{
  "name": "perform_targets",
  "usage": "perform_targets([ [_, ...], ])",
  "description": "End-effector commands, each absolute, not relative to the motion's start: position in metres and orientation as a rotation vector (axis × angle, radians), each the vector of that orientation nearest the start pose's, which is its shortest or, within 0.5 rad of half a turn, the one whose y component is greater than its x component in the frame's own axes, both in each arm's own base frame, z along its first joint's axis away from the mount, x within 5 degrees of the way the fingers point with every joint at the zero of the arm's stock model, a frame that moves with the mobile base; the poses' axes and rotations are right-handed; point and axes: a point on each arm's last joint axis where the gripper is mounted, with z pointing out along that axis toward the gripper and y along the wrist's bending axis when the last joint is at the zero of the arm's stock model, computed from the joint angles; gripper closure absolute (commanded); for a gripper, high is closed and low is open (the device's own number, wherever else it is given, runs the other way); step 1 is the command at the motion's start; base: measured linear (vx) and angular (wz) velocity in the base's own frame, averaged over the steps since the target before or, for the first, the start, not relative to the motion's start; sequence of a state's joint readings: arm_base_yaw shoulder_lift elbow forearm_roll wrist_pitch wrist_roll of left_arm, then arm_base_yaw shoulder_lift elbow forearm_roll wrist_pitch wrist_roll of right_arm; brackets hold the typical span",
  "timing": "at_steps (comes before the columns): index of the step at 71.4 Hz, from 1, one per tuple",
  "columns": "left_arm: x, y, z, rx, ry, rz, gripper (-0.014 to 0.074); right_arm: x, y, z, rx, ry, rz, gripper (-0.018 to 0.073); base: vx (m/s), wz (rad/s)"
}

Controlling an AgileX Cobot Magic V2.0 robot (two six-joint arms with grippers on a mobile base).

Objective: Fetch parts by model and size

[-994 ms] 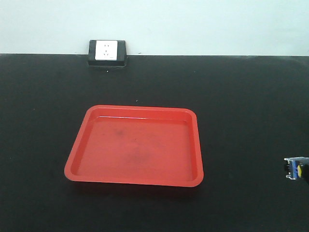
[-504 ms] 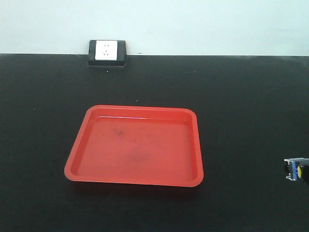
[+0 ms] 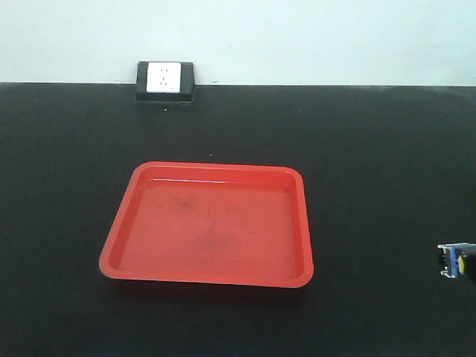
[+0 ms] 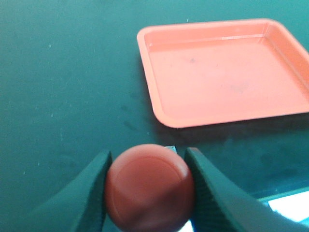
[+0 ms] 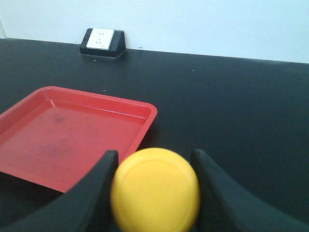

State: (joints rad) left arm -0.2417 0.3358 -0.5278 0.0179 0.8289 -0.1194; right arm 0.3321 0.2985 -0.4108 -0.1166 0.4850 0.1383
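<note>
Where the black bench (image 3: 387,149) meets a pale wall (image 3: 297,37), a white socket box (image 3: 164,80) sits at the back edge; a red tray (image 3: 216,166) lies flat mid-bench; the left end effector (image 4: 147,158) is clamped around the red-capped switch (image 4: 148,191), near a corner of the tray and outside it; the right end effector (image 5: 154,157) grips the yellow-capped switch (image 5: 155,195) the same way, off the tray's right side, apart from its rim.

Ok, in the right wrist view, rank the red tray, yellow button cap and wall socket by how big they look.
1. red tray
2. yellow button cap, enlarged by its nearness to the camera
3. wall socket
</note>
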Motion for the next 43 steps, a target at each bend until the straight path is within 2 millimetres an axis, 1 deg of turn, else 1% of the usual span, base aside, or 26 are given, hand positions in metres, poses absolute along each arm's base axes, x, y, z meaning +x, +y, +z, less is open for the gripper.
perform_targets([
  [1, 0.062, -0.015, 0.313, 0.130, 1.993, -0.226, 0.0603, 0.070, 0.019, 0.304, -0.243, 1.750, 0.210, 0.0569, 0.00, 0.00],
  [8, 0.064, -0.016, 0.321, 0.126, 1.918, -0.237, 0.0601, 0.070, 0.019, 0.304, -0.243, 1.750, 0.210, 0.0569, 0.00, 0.00],
  [11, 0.067, -0.016, 0.327, 0.124, 1.895, -0.240, 0.0600, 0.070, 0.019, 0.304, -0.243, 1.750, 0.210, 0.0569, 0.00, 0.00],
  [16, 0.072, -0.018, 0.338, 0.125, 1.885, -0.239, 0.0598, 0.070, 0.019, 0.304, -0.243, 1.750, 0.210, 0.0569, 0.00, 0.00],
  [22, 0.083, -0.020, 0.352, 0.129, 1.899, -0.235, 0.0595, 0.070, 0.019, 0.304, -0.243, 1.750, 0.210, 0.0569, 0.00, 0.00],
  [25, 0.093, -0.023, 0.361, 0.136, 1.913, -0.229, 0.0594, 0.070, 0.019, 0.304, -0.243, 1.750, 0.210, 0.0569, 0.00, 0.00],
  [32, 0.114, -0.028, 0.375, 0.149, 1.951, -0.218, 0.0594, 0.070, 0.019, 0.304, -0.243, 1.750, 0.210, 0.0569, 0.00, 0.00],
  [43, 0.156, -0.042, 0.387, 0.244, 2.016, -0.197, 0.0594, 0.070, 0.019, 0.304, -0.243, 1.750, 0.210, 0.0569, 0.00, 0.00],
])
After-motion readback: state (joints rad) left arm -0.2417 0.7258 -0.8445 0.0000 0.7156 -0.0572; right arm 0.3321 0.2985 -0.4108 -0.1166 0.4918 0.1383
